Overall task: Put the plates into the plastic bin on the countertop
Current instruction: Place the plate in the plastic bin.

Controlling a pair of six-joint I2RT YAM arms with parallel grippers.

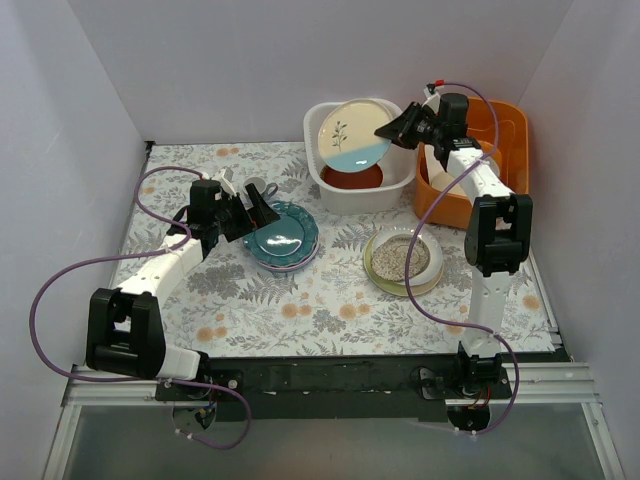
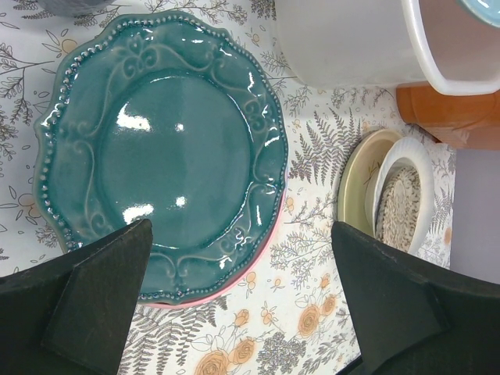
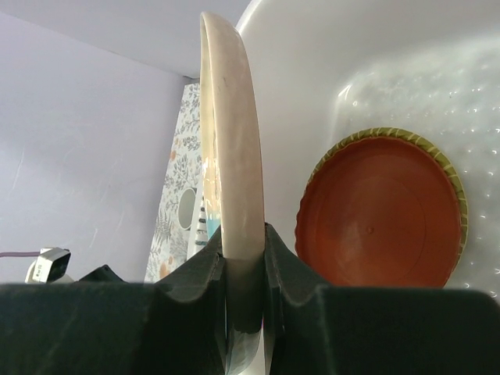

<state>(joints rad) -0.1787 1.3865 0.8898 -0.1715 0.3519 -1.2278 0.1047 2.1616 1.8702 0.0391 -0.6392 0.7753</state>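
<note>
The white plastic bin stands at the back of the fern-print countertop. In it lies a red plate on a yellow woven-look plate. My right gripper is shut on the rim of a cream and blue plate, held on edge and tilted over the bin; its edge fills the right wrist view. My left gripper is open over the left rim of a scalloped teal plate, which lies on a pink plate. A stack of cream-green, white and speckled beige plates lies at the right.
An orange tub with something white in it stands right of the bin, under my right arm. A small grey cup sits behind the teal plate, close to my left gripper. Grey walls close in the back and both sides.
</note>
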